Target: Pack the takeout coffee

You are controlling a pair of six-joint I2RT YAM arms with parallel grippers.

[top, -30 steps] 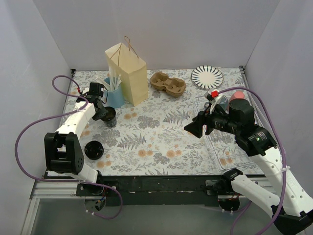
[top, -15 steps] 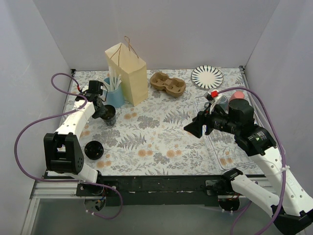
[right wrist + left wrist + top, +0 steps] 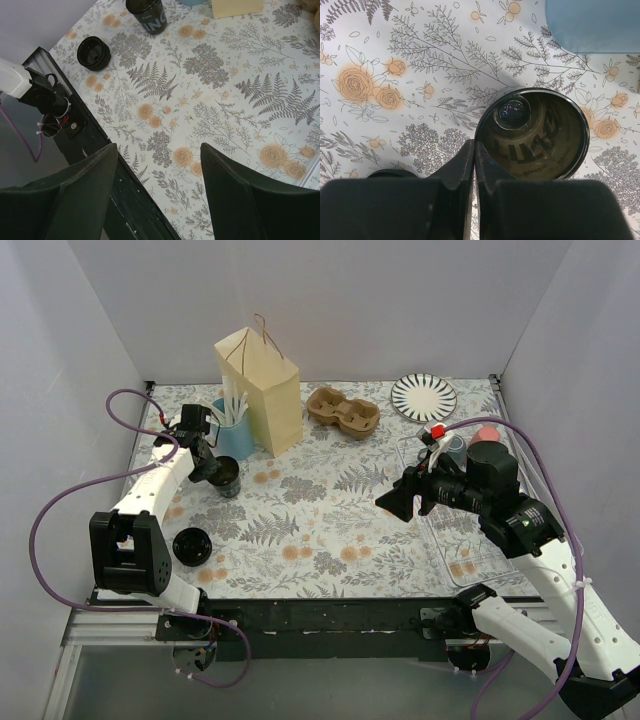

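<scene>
Cup point(image 3: 535, 135) dark brown; table cover point(image 3: 330, 510) floral; bag point(image 3: 262, 385) tan.

The top camera sat high behind the arm bases and looked down and forward over the whole table point(image 3: 330, 540) from far off. The left wrist camera pointed almost straight down, very near, into the mouth of the coffee cup point(image 3: 535, 135), with the left gripper point(image 3: 474, 150) filling its lower edge. The right wrist camera hung higher and looked slantwise past the right gripper point(image 3: 157, 150) toward the table's near left corner. All three views shared the coffee cup and the patch of table around it. The right wrist and top views also shared the foot of the paper bag point(image 3: 237, 7).
</scene>
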